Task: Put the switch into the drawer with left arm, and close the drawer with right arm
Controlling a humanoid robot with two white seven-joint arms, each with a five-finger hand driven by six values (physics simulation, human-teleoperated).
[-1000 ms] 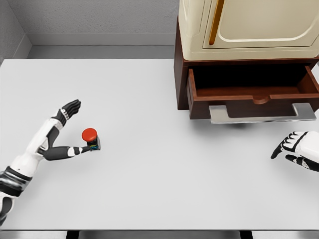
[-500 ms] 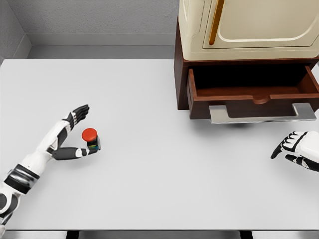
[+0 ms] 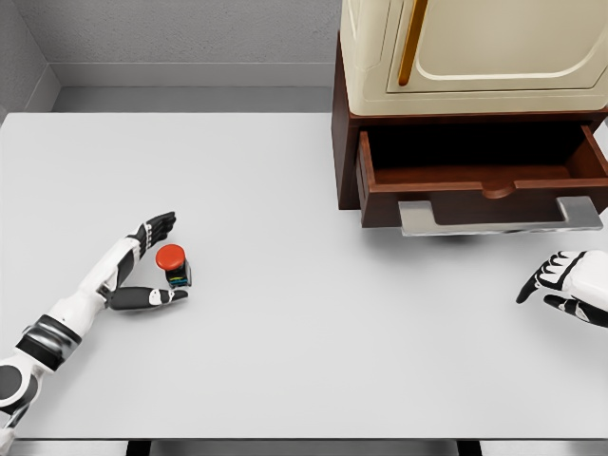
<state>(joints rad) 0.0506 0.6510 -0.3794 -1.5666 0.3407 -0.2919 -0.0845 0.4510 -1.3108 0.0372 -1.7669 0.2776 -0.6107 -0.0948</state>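
White table (image 3: 285, 361): a plain pale surface ran under everything, wide and bare between the two hands.
Cabinet (image 3: 475, 57): a cream upper body on a dark brown base stood at the far right of the table, well beyond and to the right of the left hand.
Drawer (image 3: 480, 180): pulled out of the brown base, it gaped toward the robot, its dark interior showing nothing inside; it lay just beyond the right hand.
Drawer handle (image 3: 499, 217): a flat grey bar ran along the drawer's front, the part nearest the right hand.
Left hand (image 3: 142, 271): the arm came in from the lower left; the fingers were spread and gripped nothing, the four fingers reaching past the far side of the switch and the thumb lying on its near side.
Right hand (image 3: 565, 285): it sat at the right edge, near side of the drawer, fingers loosely curled and holding nothing.
Switch (image 3: 173, 264): a red round cap on a small dark body stood upright on the table between the left thumb and fingers, well apart from the drawer.
Path: only bare tabletop lay between the switch and the drawer.
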